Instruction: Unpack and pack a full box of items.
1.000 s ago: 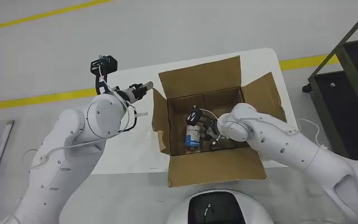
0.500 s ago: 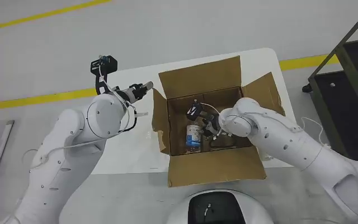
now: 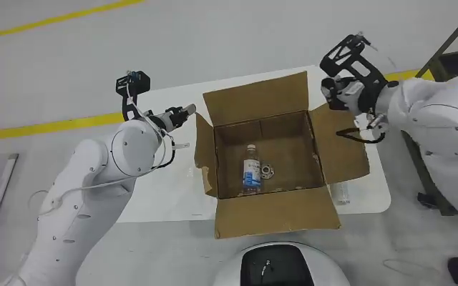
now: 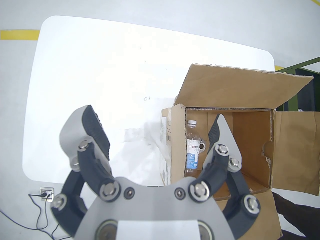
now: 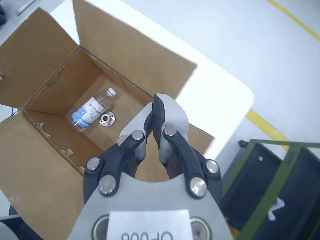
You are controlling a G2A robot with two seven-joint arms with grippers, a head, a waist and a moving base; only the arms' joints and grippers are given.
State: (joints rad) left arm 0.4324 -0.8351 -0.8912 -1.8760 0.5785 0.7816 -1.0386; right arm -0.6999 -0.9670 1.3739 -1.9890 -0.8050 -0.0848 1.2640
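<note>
Lying on the floor of the open cardboard box (image 3: 257, 96), a plastic bottle (image 3: 250, 173) pointed its cap toward 12 o'clock, with a small metal ring (image 3: 267, 171) just beside it at 3 o'clock. The box sat on the white table (image 3: 179, 199). The left fingers (image 4: 96, 128) hung spread and empty at the box's 10 o'clock. The right fingers (image 5: 158, 116) were clenched on nothing at its 2 o'clock.
</note>
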